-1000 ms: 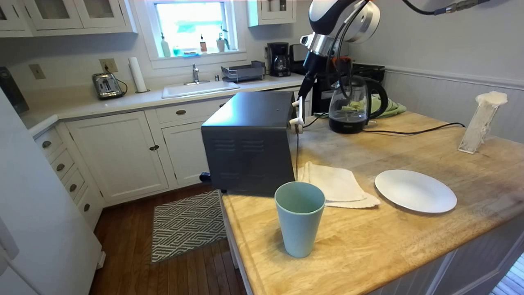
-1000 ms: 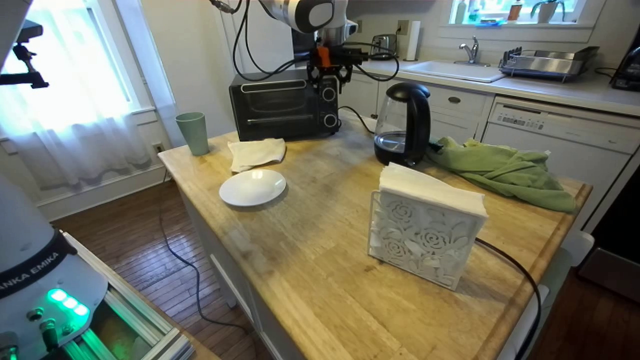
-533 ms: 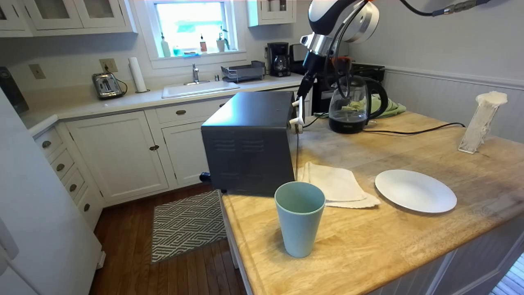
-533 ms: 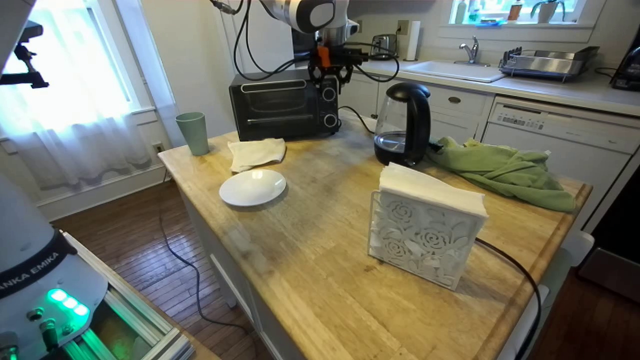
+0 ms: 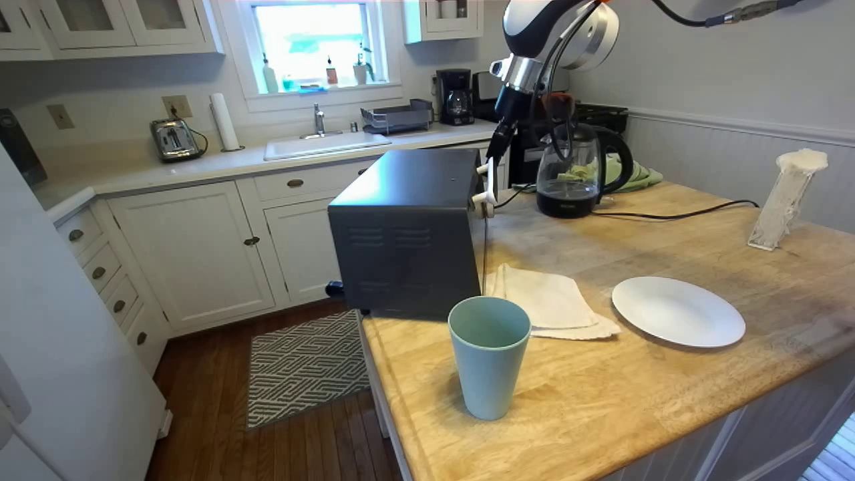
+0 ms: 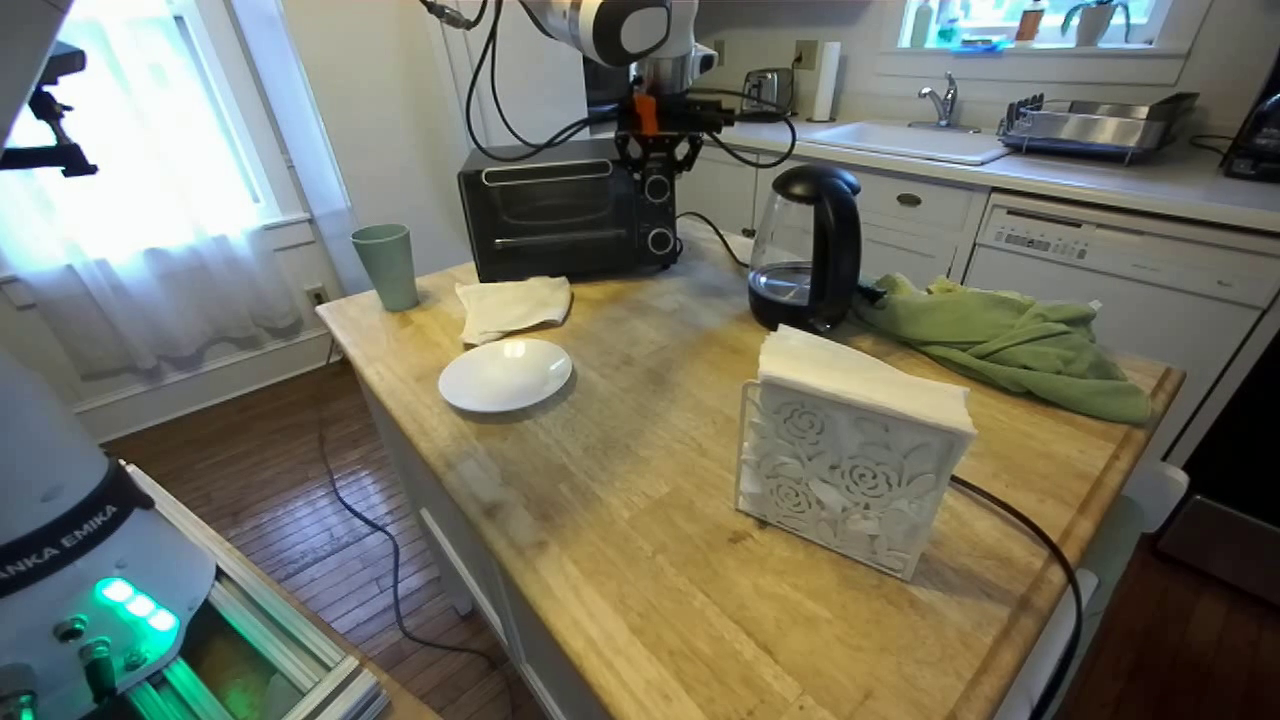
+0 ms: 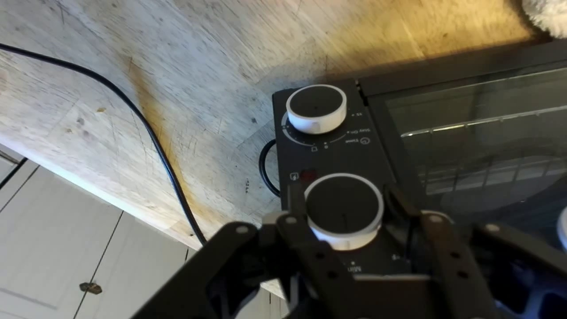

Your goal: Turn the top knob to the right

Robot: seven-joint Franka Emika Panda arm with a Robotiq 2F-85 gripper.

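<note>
The black toaster oven [image 6: 550, 205] stands at the far end of the wooden island, with two round white-rimmed knobs on its control panel. In the wrist view, which looks upside down, the top knob [image 7: 344, 204] sits between the two fingers of my gripper [image 7: 343, 198]. One finger presses each side of its rim, so the jaws are shut on it. A short dark mark on the knob faces the "Min" print. The lower knob [image 7: 316, 106], marked for time, is untouched. In an exterior view my gripper [image 6: 658, 168] points down in front of the panel.
A glass kettle [image 6: 805, 250] stands close beside the oven. Also on the island are a green cup [image 5: 489, 361], a folded cloth [image 5: 548, 300], a white plate [image 5: 678, 312], a napkin holder [image 6: 850, 470] and a green towel [image 6: 1010, 345]. A black cord [image 7: 133, 108] crosses the wood.
My gripper's fingers have come together around the top knob. The arm has hardly moved, and the other things stay where they were.
</note>
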